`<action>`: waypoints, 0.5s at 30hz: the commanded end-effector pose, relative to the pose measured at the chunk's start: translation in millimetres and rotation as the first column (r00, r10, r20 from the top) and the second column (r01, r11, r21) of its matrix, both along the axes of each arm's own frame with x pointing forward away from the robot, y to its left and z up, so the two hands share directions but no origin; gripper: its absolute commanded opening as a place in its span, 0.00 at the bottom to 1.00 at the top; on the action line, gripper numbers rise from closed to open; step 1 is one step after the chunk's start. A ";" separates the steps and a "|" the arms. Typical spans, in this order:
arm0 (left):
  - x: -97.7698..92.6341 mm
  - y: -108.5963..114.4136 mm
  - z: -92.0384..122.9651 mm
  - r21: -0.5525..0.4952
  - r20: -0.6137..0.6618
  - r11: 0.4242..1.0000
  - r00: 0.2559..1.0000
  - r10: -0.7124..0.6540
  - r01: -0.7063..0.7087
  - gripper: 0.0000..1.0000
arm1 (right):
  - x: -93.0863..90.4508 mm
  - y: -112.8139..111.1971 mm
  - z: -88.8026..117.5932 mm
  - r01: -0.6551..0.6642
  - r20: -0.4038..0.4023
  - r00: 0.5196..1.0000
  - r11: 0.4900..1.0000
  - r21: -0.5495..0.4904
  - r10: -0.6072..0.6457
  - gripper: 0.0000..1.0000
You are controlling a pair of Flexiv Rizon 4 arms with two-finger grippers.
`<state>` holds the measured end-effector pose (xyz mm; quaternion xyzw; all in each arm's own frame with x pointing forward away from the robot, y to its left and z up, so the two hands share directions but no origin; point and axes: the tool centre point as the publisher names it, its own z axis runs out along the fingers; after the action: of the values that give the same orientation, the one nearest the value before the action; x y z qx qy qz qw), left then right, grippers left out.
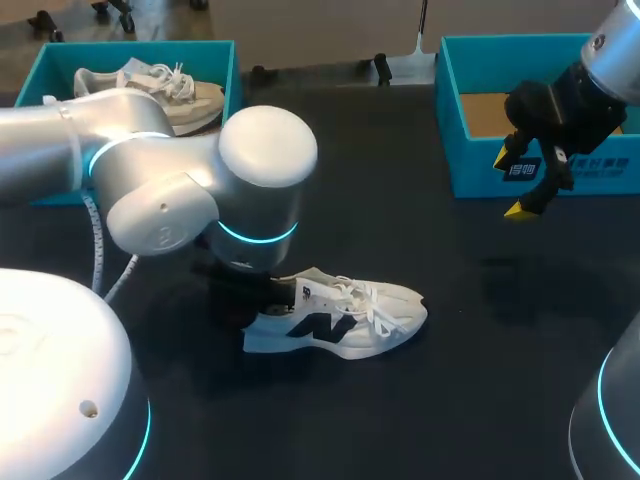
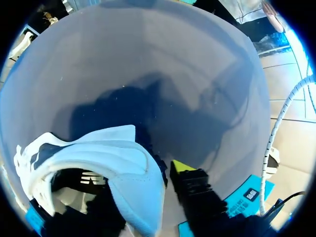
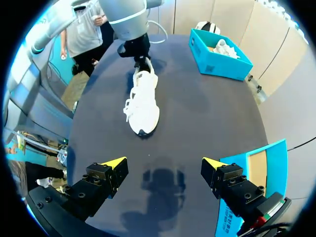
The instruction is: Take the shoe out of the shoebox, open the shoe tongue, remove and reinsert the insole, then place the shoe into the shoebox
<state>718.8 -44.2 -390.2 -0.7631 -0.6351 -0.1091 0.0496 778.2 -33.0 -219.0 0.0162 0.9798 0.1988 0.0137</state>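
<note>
While your left gripper lets go of the heel, your right one hangs open

Your left gripper [image 2: 145,185] is letting go of the shoe's heel collar. One yellow-tipped finger [image 2: 181,166] stands clear of the padded back on the outside and the other sits dark down inside the opening, so the heel wall is loose between them. You'll find the shoe just below the middle of the head view, upright on its sole on the matte black table [image 1: 470,390], toe pointing to the right of the frame. It's white, with soft fabric panels and a thick smooth sole. The white laces [image 1: 375,300] are loosely looped, and there's one big dark block-letter logo [image 1: 322,327] on the side facing you. Over at the upper right, your right gripper [image 1: 513,185] hovers above the table, fingers spread wide with nothing between them, right in front of the teal shoebox [image 1: 447,110]. That box is stiff card, brown inside, with white print [image 1: 585,166] on its front wall. Upper left, a second teal box [image 1: 233,85] holds a beige shoe [image 1: 185,100] with white laces of its own.
</note>
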 end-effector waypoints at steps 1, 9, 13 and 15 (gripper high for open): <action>-7.1 4.4 8.8 -0.012 0.007 1.000 1.000 0.001 0.000 0.93 | 0.2 0.3 -0.5 0.000 0.000 1.000 1.000 -0.002 0.000 1.00; -11.2 2.3 32.4 -0.058 0.003 0.998 1.000 0.024 -0.024 1.00 | 0.2 0.3 -0.5 0.000 0.000 1.000 1.000 -0.002 0.000 1.00; -9.5 -1.5 43.5 -0.079 0.002 0.996 0.999 0.041 -0.041 1.00 | 0.2 0.3 -0.5 0.000 0.000 1.000 1.000 -0.002 0.000 1.00; -9.4 -4.1 49.3 -0.088 0.008 0.995 0.999 0.050 -0.049 1.00 | 0.2 0.3 -0.5 0.000 0.000 1.000 1.000 -0.002 0.000 1.00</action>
<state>711.9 -53.8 -351.3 -0.7478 -0.6581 -0.0850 0.0213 778.2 -33.0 -219.0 0.0162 0.9798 0.1988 0.0137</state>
